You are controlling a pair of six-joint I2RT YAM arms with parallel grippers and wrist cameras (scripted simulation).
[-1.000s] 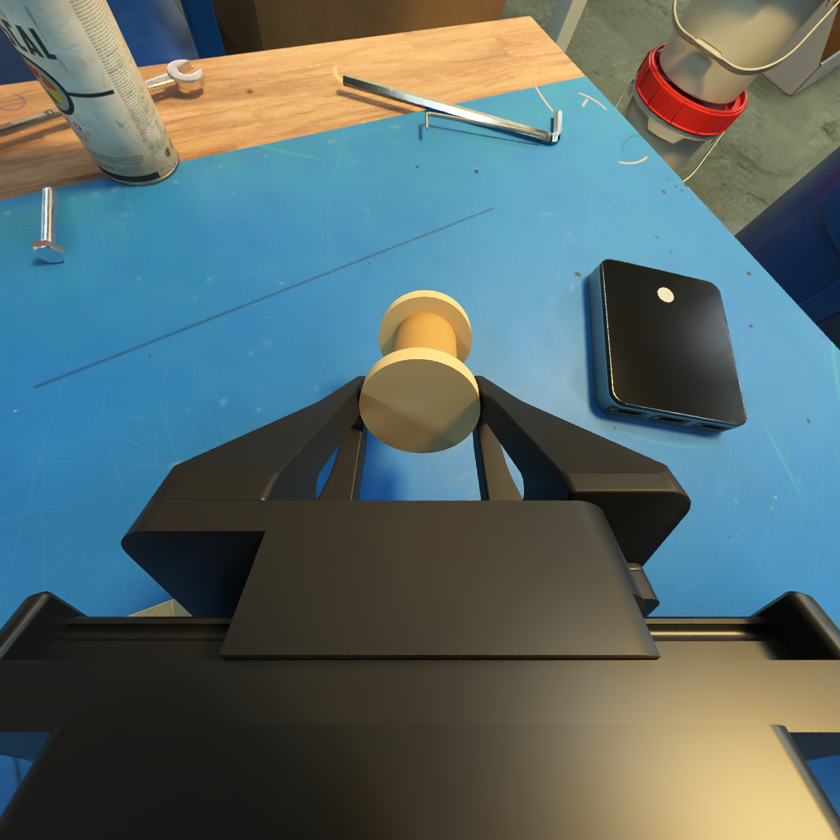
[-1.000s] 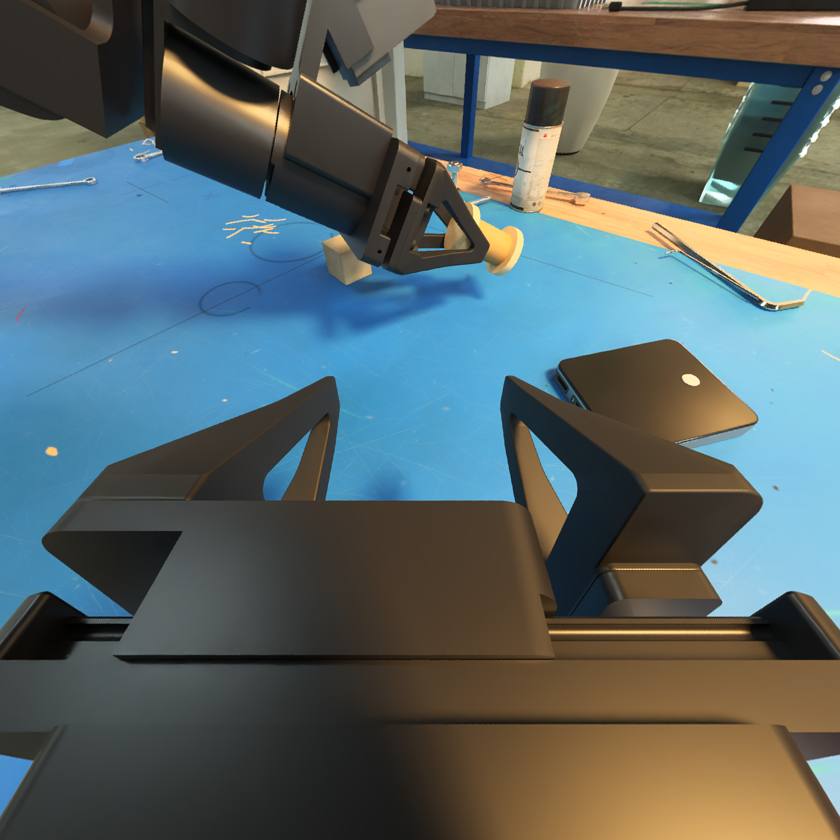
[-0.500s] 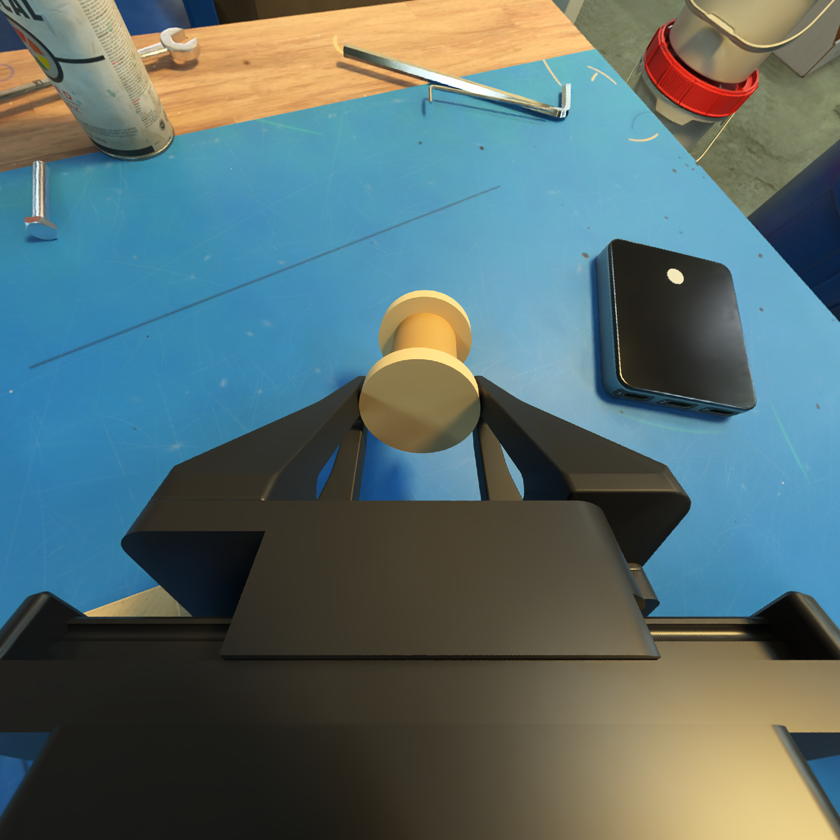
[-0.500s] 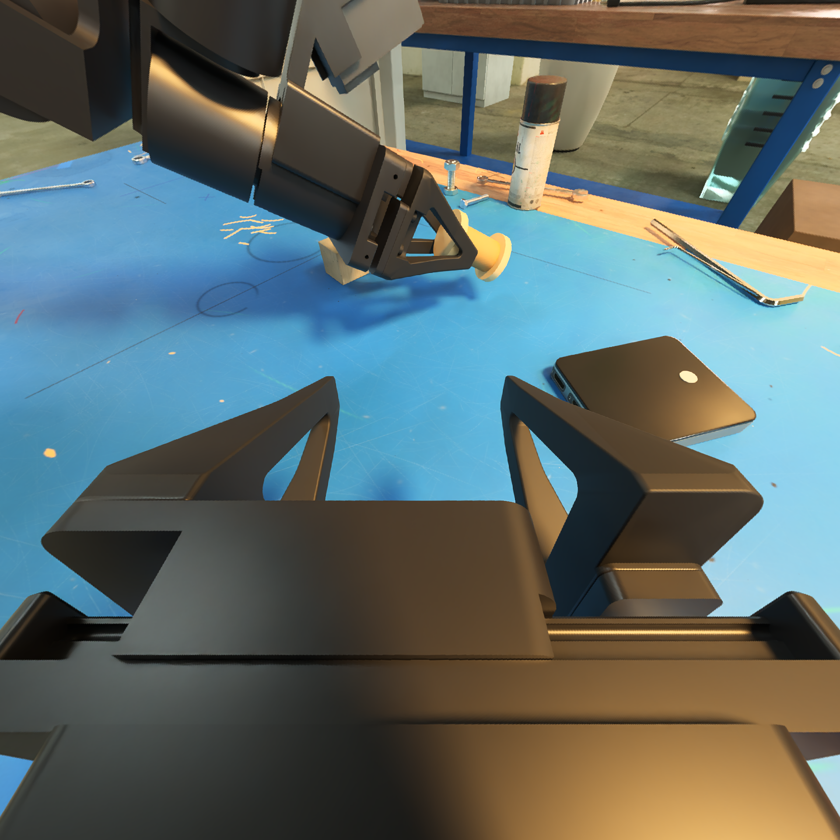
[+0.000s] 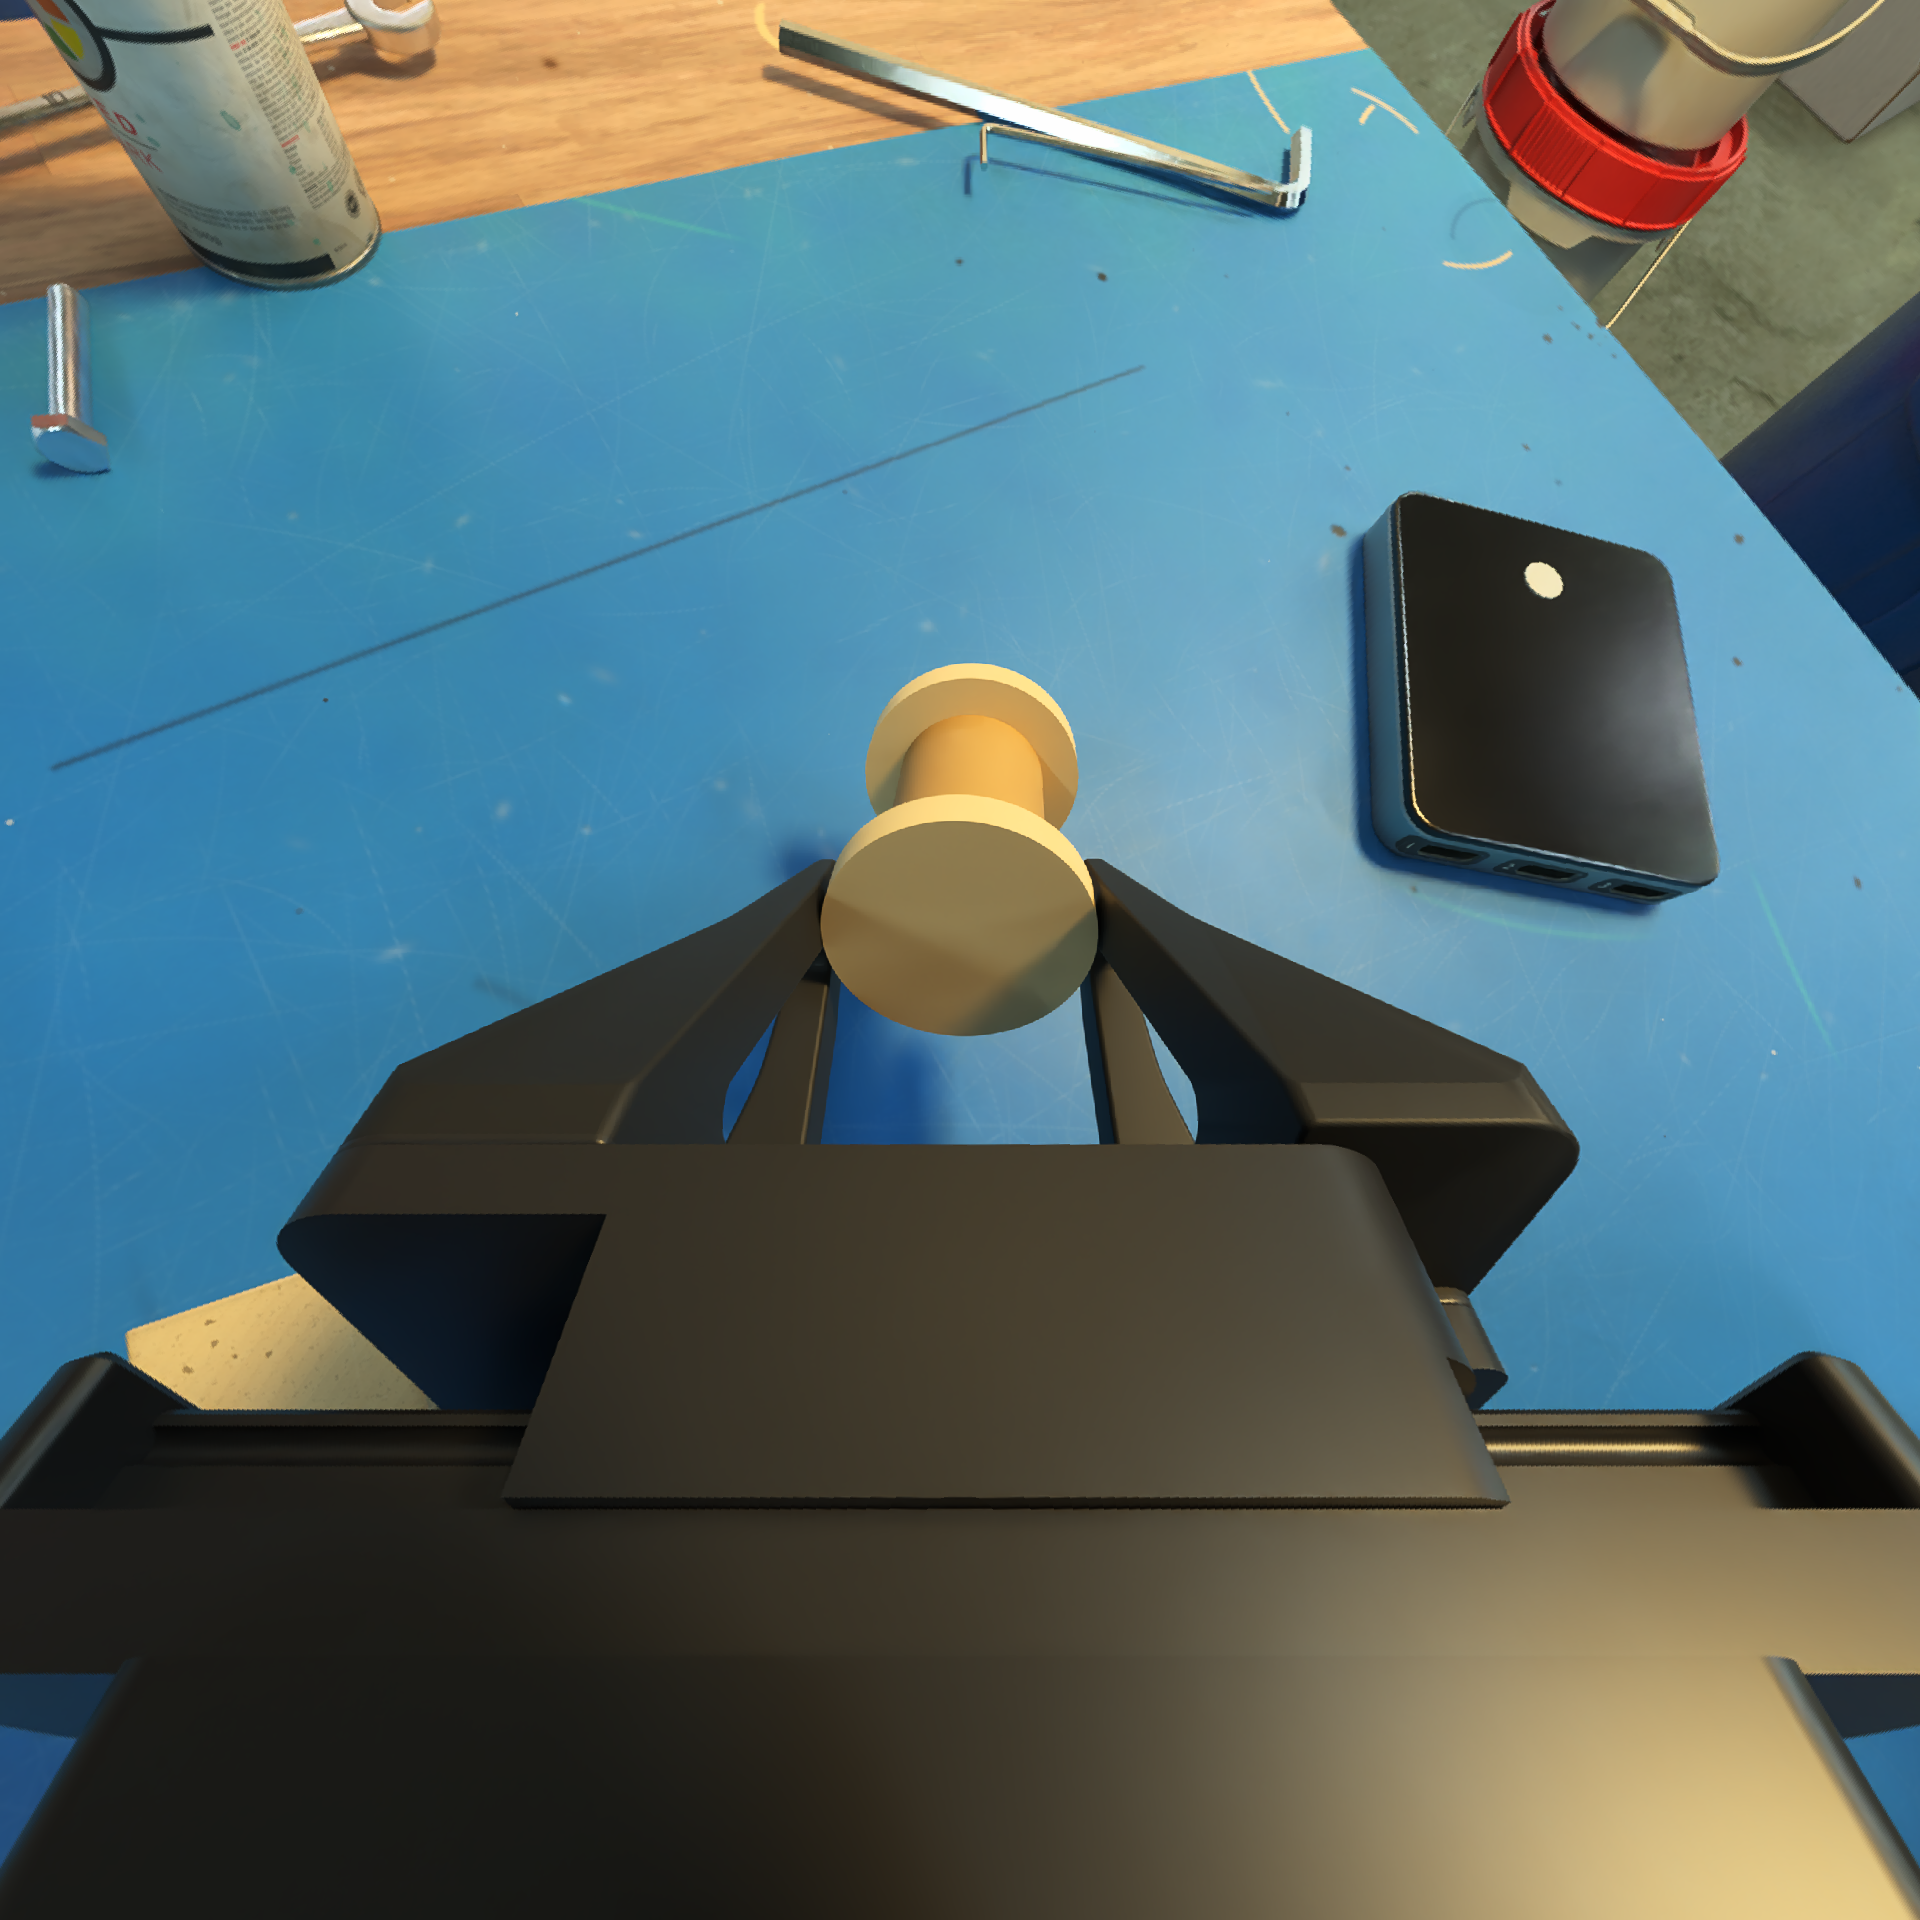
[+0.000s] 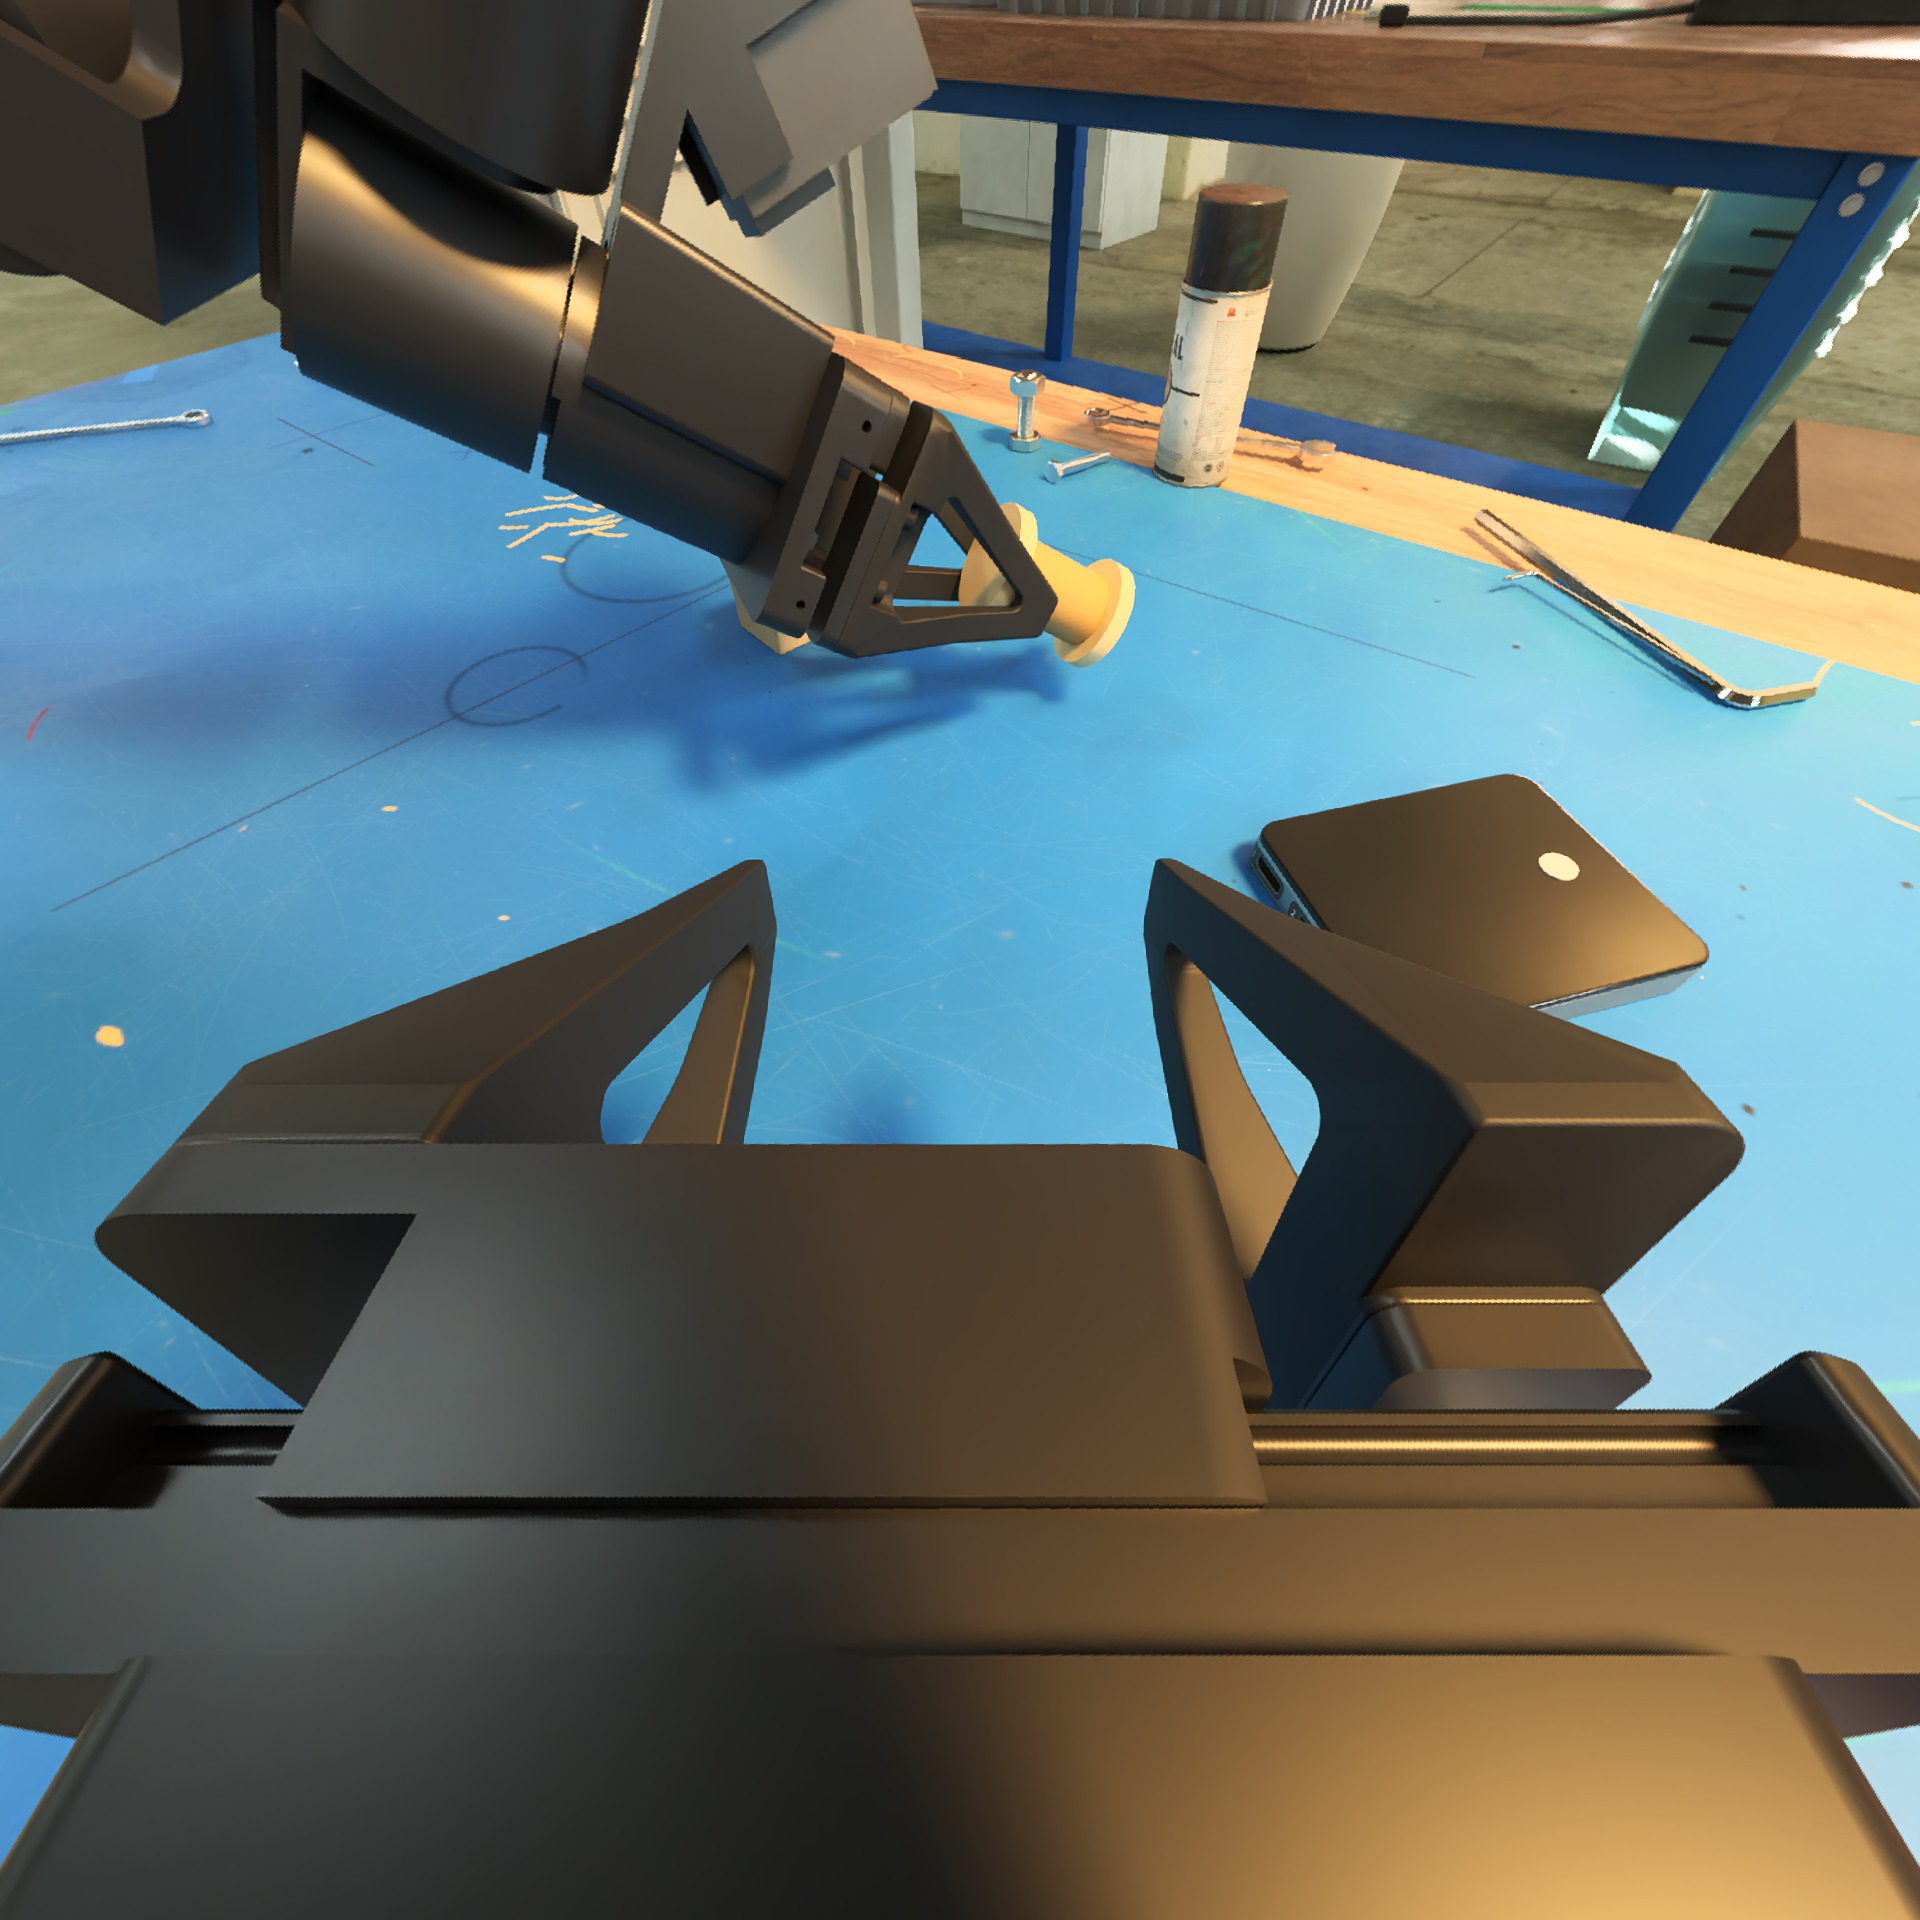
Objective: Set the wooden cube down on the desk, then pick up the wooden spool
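Desk (image 5: 520, 623): blue mat surface filling most of both frames, with a bare wood strip along the top edge of the left wrist view.

My right tool (image 6: 958, 894): lower half of the right wrist view, its two fingers spread wide with nothing between them, above bare blue desk.

My left tool (image 5: 958, 914): lower centre of the left wrist view, closed narrowly on the wooden spool; also seen in the upper left of the right wrist view (image 6: 1023, 592), angled downward.

Power bank (image 5: 1538, 696): black, flat on the desk, right of centre in the left wrist view, well apart from the spool; in the right wrist view (image 6: 1475, 894) it lies just beyond my right tool's right finger.

Spray can (image 5: 223, 135): white, upright on the wood strip, upper left of the left wrist view.

Hex key (image 5: 1039, 125): long, metal, at the top centre, straddling wood and mat.

Wooden spool (image 5: 961, 852): gripped by its near flange, axis pointing away from the camera, raised clear of the desk with its shadow below in the right wrist view (image 6: 1081, 597).

Wooden cube (image 5: 260, 1340): pale, on the desk at the lower left, mostly hidden behind my left tool.

Bolt (image 5: 68, 384): silver, lying at the left edge of the left wrist view.
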